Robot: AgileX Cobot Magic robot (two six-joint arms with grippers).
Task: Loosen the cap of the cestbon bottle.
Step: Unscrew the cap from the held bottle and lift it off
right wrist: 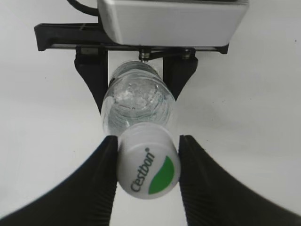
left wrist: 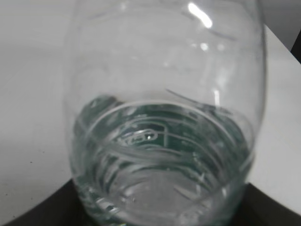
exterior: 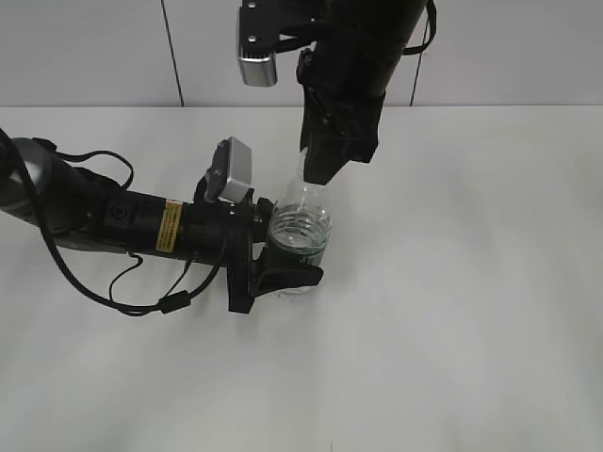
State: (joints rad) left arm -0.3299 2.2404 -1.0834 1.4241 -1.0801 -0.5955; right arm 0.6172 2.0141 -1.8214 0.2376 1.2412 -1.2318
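The clear cestbon bottle (exterior: 300,240) stands upright on the white table, partly filled with water. My left gripper (exterior: 283,273) is shut on its lower body from the left. In the left wrist view the bottle (left wrist: 164,117) fills the middle of the frame, with the white table on both sides and the dark jaw edges at the bottom corners. My right gripper (exterior: 316,179) comes down from above and hides the cap in the exterior view. In the right wrist view the white cap (right wrist: 148,169), with its green patch and "Cestbon" lettering, sits between my right fingers (right wrist: 148,141), which are shut on both sides of it. The bottle body (right wrist: 136,106) shows below the cap.
The white table (exterior: 471,330) lies around the bottle. A grey wall runs along the back. The left arm and its cables (exterior: 122,226) lie across the table's left side. The left wrist camera housing (right wrist: 171,21) shows at the top of the right wrist view.
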